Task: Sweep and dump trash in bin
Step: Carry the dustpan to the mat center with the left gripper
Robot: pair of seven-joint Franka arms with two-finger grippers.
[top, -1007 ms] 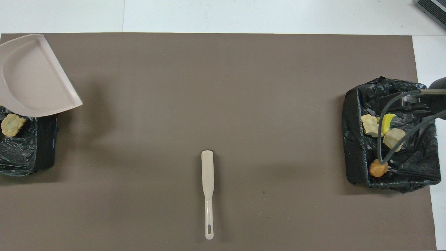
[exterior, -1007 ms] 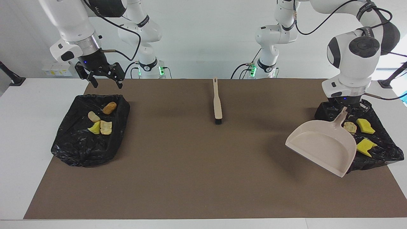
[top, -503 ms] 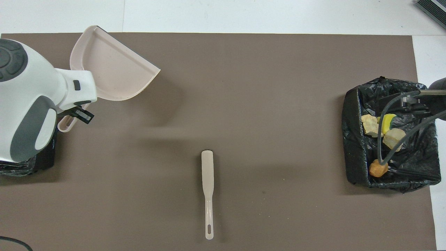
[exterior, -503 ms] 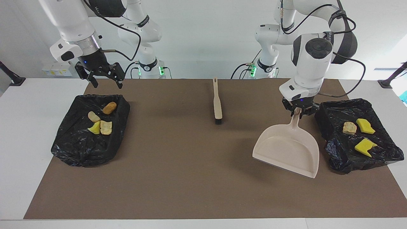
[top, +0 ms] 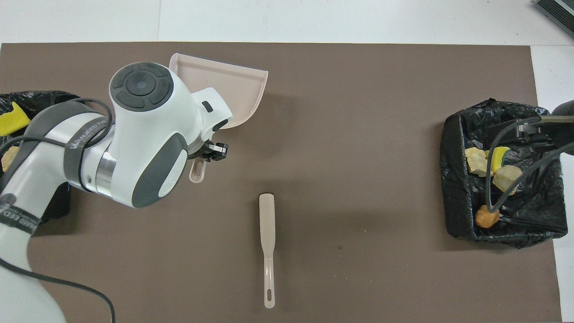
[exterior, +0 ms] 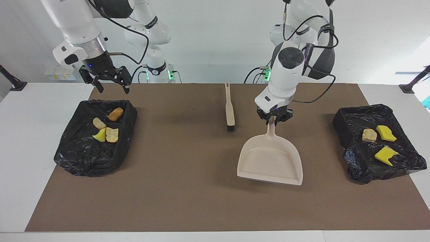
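My left gripper (exterior: 272,121) is shut on the handle of the empty beige dustpan (exterior: 270,159), held well above the middle of the mat, its mouth pointing away from the robots. The beige brush (exterior: 229,107) lies on the mat beside it. Trash lies in two black-lined bins. The bin (exterior: 356,164) at the left arm's end holds a tan lump (exterior: 369,135) and two yellow pieces (exterior: 385,133). The bin (exterior: 84,161) at the right arm's end holds an orange lump (exterior: 115,114), tan pieces (exterior: 112,134) and a yellow piece (exterior: 100,135). My right gripper (exterior: 113,89) hangs open over that bin's rim.
The brown mat (exterior: 188,188) covers most of the white table. In the overhead view the left arm's body covers part of the dustpan (top: 237,85) and of its bin (top: 45,95); the brush (top: 267,233) lies nearer to the robots than the dustpan.
My left arm has swung the dustpan from over the bin at its end toward the middle of the mat, levelling it beside the brush. The right arm waits unmoved.
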